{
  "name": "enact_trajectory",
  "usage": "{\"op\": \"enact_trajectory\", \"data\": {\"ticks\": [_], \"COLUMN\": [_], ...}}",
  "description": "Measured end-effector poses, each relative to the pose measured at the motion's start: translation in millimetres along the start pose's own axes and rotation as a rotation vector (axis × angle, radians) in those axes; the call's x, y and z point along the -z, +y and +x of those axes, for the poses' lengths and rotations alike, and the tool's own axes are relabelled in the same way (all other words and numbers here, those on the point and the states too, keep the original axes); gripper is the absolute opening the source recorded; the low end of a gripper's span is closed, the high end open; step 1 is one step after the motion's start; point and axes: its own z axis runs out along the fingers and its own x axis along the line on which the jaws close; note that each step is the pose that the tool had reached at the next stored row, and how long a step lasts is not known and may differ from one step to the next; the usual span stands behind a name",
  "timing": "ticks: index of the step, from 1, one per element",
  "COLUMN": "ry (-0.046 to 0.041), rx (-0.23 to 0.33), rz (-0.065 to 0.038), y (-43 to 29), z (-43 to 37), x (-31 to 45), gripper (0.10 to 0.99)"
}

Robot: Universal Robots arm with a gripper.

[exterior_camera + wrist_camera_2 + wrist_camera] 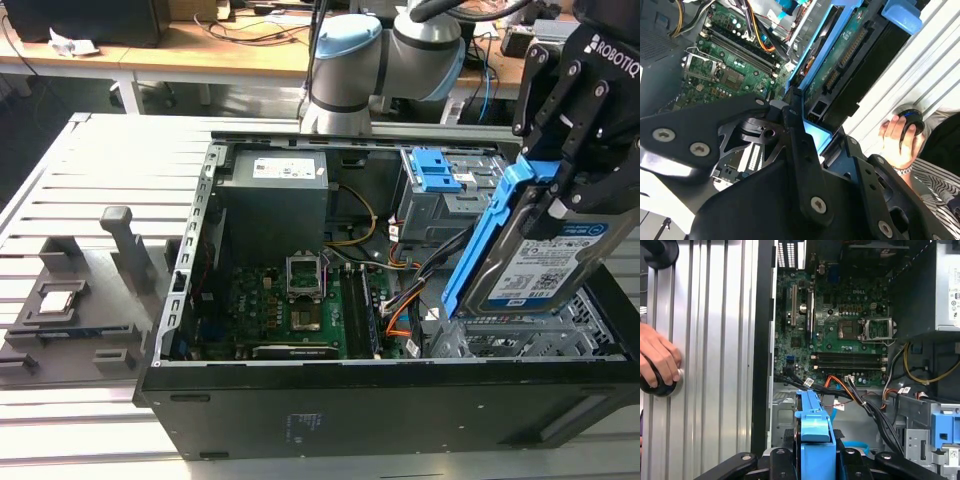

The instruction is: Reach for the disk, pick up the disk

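Note:
The disk is a silver hard drive with a white-and-blue label and a blue side bracket. It hangs tilted above the open computer case, at the exterior view's right, clear of the metal bay beneath. My gripper is shut on its upper end. In the second wrist view the disk's green circuit-board side runs away from my gripper. In the first wrist view the blue bracket stands edge-on between my gripper's black fingers.
Inside the case lie a motherboard, a power supply, orange and black cables and a grey drive cage with blue latches. A grey tray with a small chip sits at the exterior view's left. A person's hand rests on a black knob.

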Motion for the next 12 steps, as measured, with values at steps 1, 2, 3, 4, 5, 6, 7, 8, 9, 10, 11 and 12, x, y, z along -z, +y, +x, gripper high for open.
{"op": "enact_trajectory", "data": {"ticks": [1, 2, 3, 4, 5, 6, 7, 8, 9, 10, 11, 12], "ry": [0.0002, 0.0002, 0.0002, 0.0001, 0.0002, 0.0002, 0.0, 0.0001, 0.0001, 0.0002, 0.0003, 0.0003], "rx": [0.0, 0.0, 0.0, 0.0, 0.0, 0.0, 0.0, 0.0, 0.0, 0.0, 0.0, 0.0], "rz": [0.0, 0.0, -0.001, -0.002, -0.003, -0.003, -0.004, -0.004, -0.004, -0.004, -0.004, -0.005], "y": [-2.3, -3.5, -5.5, -7.9, -9.9, -12.4, -15.8, -17.7, -19.7, -21.5, -22.7, -24.0], "z": [0.0, 0.0, 0.1, 0.1, 0.1, 0.1, 0.0, 0.0, 0.1, 0.1, 0.1, 0.0], "x": [0.0, -0.2, -0.8, -2.2, -3.7, -4.7, -5.0, -5.2, -5.7, -6.2, -6.5, -6.6], "gripper": [0.369, 0.369, 0.369, 0.369, 0.369, 0.369, 0.369, 0.369, 0.369, 0.369, 0.369, 0.369]}}
